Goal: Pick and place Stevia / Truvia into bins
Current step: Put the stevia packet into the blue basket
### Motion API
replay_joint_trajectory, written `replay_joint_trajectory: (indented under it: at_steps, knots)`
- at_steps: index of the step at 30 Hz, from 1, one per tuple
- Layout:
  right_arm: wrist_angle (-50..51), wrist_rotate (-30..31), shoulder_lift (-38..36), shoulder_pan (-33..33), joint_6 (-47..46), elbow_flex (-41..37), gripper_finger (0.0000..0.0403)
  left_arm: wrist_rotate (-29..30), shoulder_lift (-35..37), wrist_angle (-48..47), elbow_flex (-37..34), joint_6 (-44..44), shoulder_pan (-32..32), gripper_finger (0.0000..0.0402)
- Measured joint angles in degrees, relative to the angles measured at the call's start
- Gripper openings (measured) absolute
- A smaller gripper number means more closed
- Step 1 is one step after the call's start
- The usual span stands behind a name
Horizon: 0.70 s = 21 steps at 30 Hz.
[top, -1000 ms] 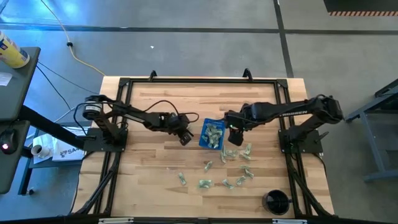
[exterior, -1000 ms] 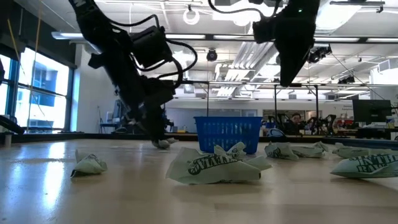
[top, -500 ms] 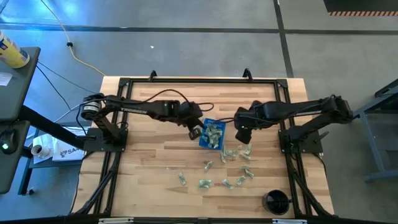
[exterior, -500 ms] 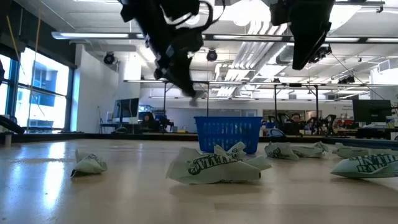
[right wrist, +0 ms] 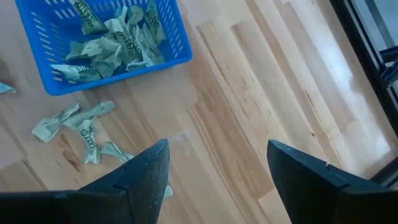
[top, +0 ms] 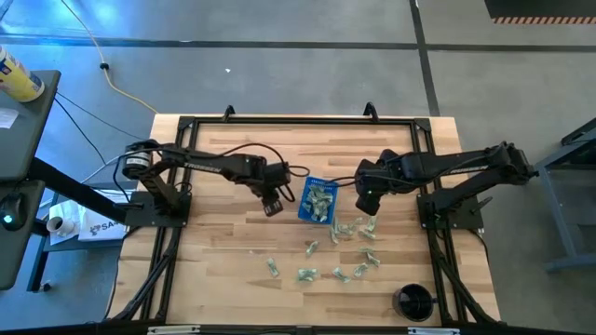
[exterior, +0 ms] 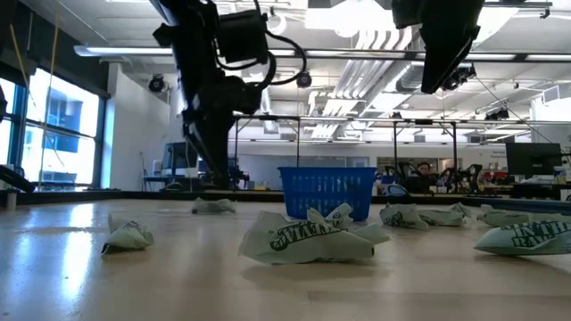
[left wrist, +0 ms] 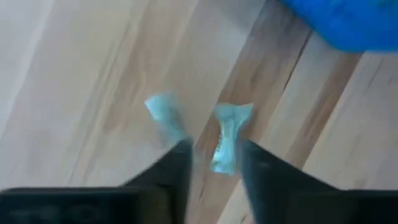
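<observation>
Left gripper (left wrist: 212,163): we are seeing it spread, a sachet (left wrist: 227,137) lying between its fingers, blue bin (top: 318,199) beside it;
Right gripper (right wrist: 214,168): hovering spread, bin beyond.

Two slim arms, dark grey to black, are built from tube-like links joined by rounded joint housings. The left arm (top: 200,166) carries small white lettering along its forearm link and has a silver-ringed round joint at its base. A thin black cable loops loosely above its wrist. The right arm (top: 456,164) has the same dark links and bulky elbow housing. Each arm rises from a black metal frame. The right gripper's fingers (right wrist: 144,175) are broad, matte black and flat-sided, tapering toward blunt tips. The left gripper's fingers (left wrist: 176,168) look narrower and black.
</observation>
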State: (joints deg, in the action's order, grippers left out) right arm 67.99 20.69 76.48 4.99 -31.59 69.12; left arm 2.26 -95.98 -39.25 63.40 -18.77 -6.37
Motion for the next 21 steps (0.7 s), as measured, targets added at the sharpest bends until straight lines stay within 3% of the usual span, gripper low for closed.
replay_joint_trajectory:
  at_steps: [4, 8, 13, 21]
  knots:
    - [0.02, 0.0, 0.01, 0.0, -0.03, 0.0, 0.0259, -0.43, 0.07, 0.28, 1.25, -2.28, -0.66, 0.0262]
    - [0.08, -0.02, 0.01, 0.0, -0.49, 0.0, 0.0259, 1.68, -0.31, -0.09, 1.33, -2.35, -1.9, 0.0301]
    - [0.13, -0.02, 0.01, -0.11, -0.52, 0.0, 0.0259, 3.99, -0.55, -1.36, 1.33, -2.44, -6.08, 0.0287]
    - [0.13, 0.11, 0.01, -0.11, -1.53, 0.0, 0.0259, -4.95, -3.81, -2.81, 1.37, 3.06, -10.3, 0.0248]
